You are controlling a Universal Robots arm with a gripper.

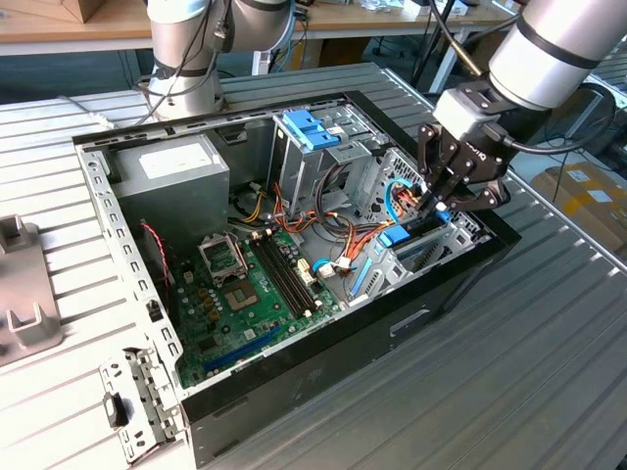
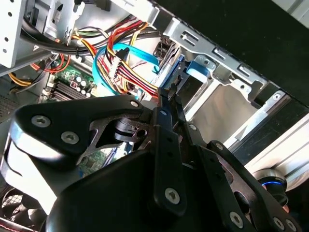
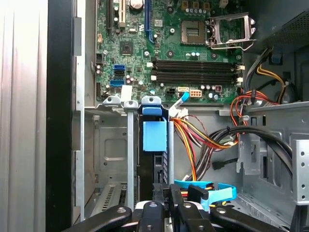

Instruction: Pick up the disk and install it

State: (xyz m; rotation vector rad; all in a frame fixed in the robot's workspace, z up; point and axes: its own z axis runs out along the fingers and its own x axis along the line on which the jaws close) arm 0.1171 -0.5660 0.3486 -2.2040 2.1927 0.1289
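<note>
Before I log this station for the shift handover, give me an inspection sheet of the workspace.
Surface: ribbed grey metal table carrying an open computer case.
Job's things: disk in its blue carrier stands in the drive cage, beside the motherboard.
Clutter: loose metal bracket at a case corner; grey fixture at the exterior view's left.
Gripper: gripper above the drive cage, fingers closed on a cable connector.
Cables: blue data cable and red, yellow, orange wiring beside the cage.
Surroundings: wooden benches, cardboard box.
</note>
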